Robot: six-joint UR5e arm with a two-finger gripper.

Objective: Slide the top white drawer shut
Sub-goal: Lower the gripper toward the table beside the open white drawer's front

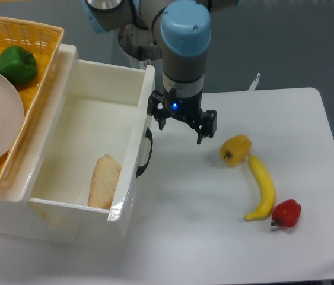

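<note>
You'll find no readable writing anywhere. Your gripper point(181, 129) hangs with its fingers spread apart, gripping nothing, above the table point(214, 202). The top white drawer point(89, 148) stands pulled out just to its left, black handle point(145, 152) nearest, bread point(105, 181) inside.

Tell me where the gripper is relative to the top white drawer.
The gripper hangs open just right of the top white drawer, above its black handle and left of the yellow pepper.
</note>
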